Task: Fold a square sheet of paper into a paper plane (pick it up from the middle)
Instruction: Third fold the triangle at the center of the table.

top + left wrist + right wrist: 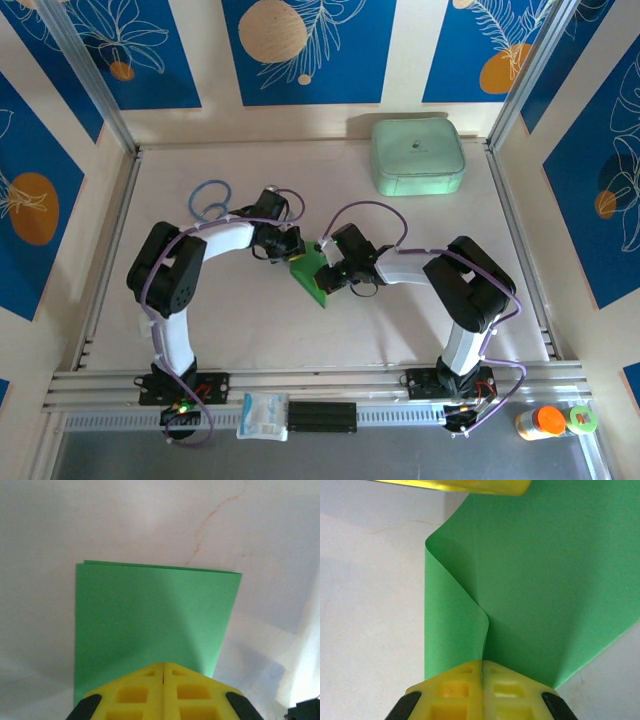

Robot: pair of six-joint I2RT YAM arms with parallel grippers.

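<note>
The square sheet of paper (311,280) is bright green and lies folded at mid-table between the two grippers. In the left wrist view it is a flat doubled rectangle (150,615) with two loose edges on the far side. My left gripper (163,666) is shut, its yellow tips over the near part of the sheet; no paper shows in the seam. My right gripper (482,664) is shut on the paper (545,580), and a raised crease runs straight into its jaws. From above, the left gripper (293,252) and right gripper (327,274) nearly meet over the sheet.
A pale mint zip case (418,155) sits at the back right. A blue cable ring (211,198) lies at the back left. A white packet (264,415) and an orange-capped bottle (540,422) rest on the near rail. Metal frame rails border the table.
</note>
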